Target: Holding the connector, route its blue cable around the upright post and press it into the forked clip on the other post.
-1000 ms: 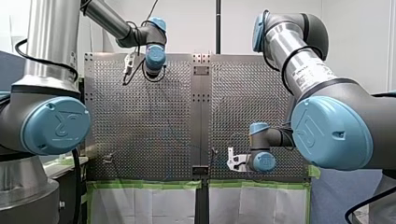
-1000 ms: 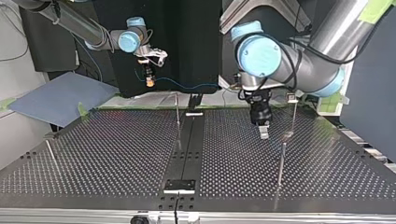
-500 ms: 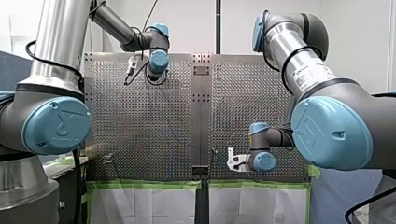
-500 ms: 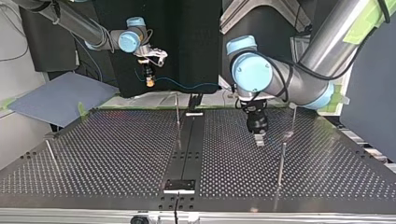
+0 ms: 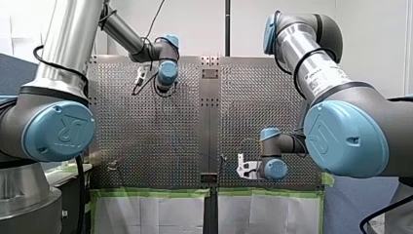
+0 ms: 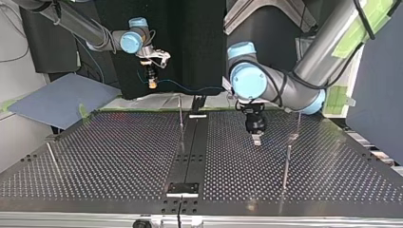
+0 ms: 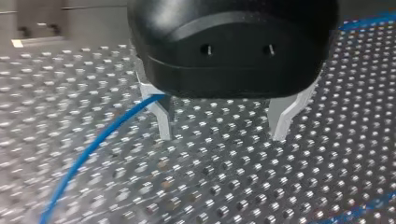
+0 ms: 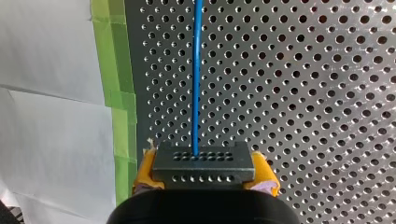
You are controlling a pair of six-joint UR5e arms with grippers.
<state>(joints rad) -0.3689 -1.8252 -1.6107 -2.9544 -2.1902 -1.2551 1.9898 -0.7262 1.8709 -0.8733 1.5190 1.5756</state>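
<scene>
My right gripper, with yellow pads, is shut on the dark connector. The blue cable runs straight ahead from the connector over the perforated table. In the top view that gripper hangs past the table's far edge at the left, and the cable trails from it towards the middle. My left gripper hovers just above the table with its metal fingers open and nothing between them. A stretch of blue cable passes beside one finger. A thin upright post stands near the centre strip.
More thin posts stand at the top view's right, further back, and at its left. A black centre strip divides the table. Green tape and white sheet border the table's edge by my right gripper.
My left arm has swung towards the top view's left, bringing its open gripper nearer the centre strip. My right arm and the connector have not moved.
</scene>
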